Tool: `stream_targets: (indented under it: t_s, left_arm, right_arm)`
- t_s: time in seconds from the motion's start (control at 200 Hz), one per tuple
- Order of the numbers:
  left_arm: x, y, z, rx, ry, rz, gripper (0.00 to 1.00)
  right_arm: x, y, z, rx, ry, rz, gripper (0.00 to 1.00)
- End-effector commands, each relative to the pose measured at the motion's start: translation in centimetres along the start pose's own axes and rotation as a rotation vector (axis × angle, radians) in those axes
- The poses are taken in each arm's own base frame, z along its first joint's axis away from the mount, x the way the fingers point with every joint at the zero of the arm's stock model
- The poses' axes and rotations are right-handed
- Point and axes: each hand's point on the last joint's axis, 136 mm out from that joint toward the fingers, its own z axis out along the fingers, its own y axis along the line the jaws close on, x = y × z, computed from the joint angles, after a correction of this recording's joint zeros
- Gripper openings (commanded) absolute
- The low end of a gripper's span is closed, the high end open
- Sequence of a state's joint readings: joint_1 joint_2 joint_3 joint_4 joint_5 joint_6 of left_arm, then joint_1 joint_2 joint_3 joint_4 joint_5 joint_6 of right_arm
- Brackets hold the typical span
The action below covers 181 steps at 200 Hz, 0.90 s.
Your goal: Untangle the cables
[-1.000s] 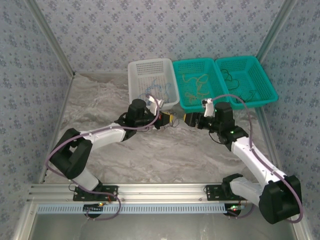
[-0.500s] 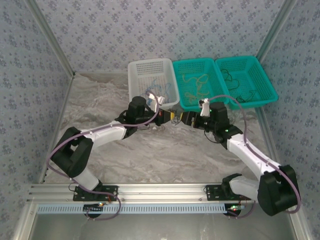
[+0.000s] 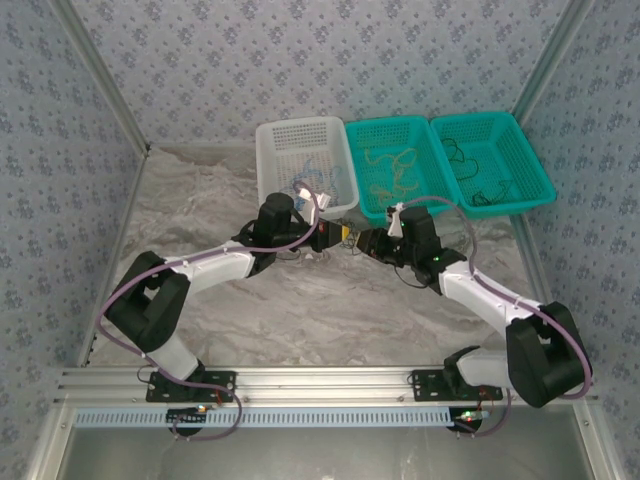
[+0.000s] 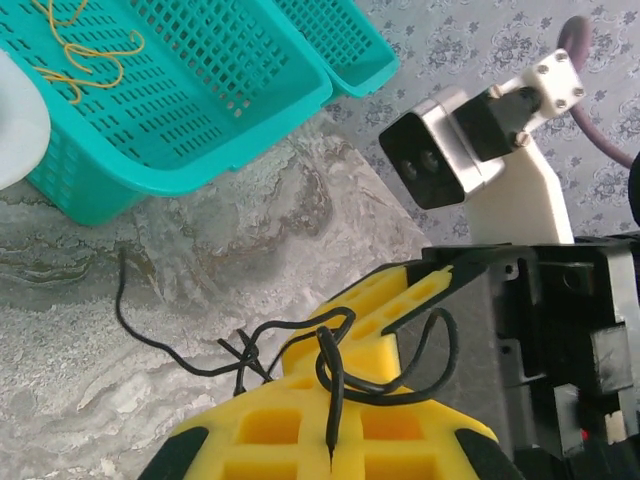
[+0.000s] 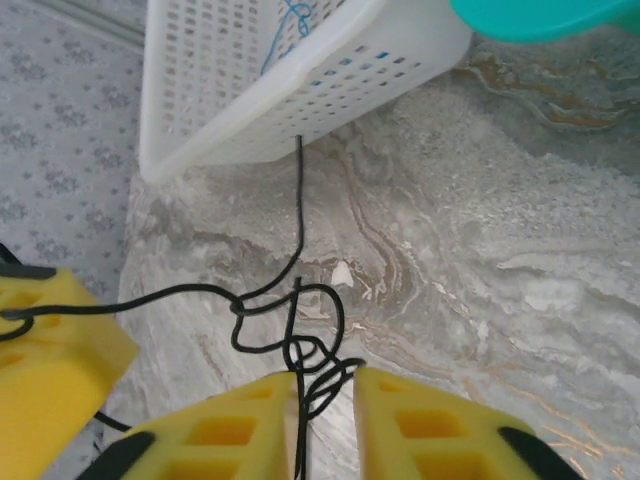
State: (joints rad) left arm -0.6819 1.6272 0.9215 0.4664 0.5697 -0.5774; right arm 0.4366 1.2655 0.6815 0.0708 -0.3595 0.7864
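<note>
Grey marbled tabletop (image 3: 300, 310), floral-papered walls (image 3: 300, 60) enclosing it. Knotted black cable (image 5: 300, 200) stretching between grippers, near white basket (image 5: 230, 90). Left gripper (image 4: 330, 440) pinching cable tight. Right gripper (image 5: 326, 395) narrowing around a strand, gap showing. Right arm (image 3: 480, 295) sitting closer to left than a second ago.

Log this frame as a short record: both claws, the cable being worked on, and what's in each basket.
left claw: shut on black cable
right claw: jaws slightly apart, a strand of that cable between them
black cable: knotted, running between the two claws
white basket: blue cable
middle teal basket: yellow-tan cables
right teal basket: black cables
</note>
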Motion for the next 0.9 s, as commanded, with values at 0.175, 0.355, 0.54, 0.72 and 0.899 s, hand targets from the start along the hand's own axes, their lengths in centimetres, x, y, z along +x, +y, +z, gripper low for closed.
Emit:
stream_targets:
  t_s: [0.175, 0.355, 0.54, 0.72, 0.899]
  left_arm:
    - [-4.9, 4.1, -6.7, -0.362, -0.338, -0.089, 0.00]
    - [-5.6, 5.5, -11.2, -0.545, -0.459, -0.144, 0.00]
    - [-5.2, 7.1, -12.6, -0.645, -0.495, -0.214, 0.00]
    - [-4.5, 6.3, -10.5, -0.507, -0.451, -0.241, 0.00]
    - [0.3, -0.2, -1.0, -0.149, 0.000, -0.016, 0.00]
  right_arm:
    - [-2.6, -6.9, -6.2, 0.352, -0.206, 0.006, 0.00]
    - [-4.4, -9.8, -10.3, 0.372, -0.333, 0.130, 0.00]
    - [-6.7, -9.9, -14.0, 0.425, -0.427, 0.108, 0.00]
    - [-8.5, -5.5, -14.1, 0.168, -0.484, -0.011, 0.00]
    - [-8.1, 0.0, -12.5, -0.061, -0.441, -0.152, 0.00]
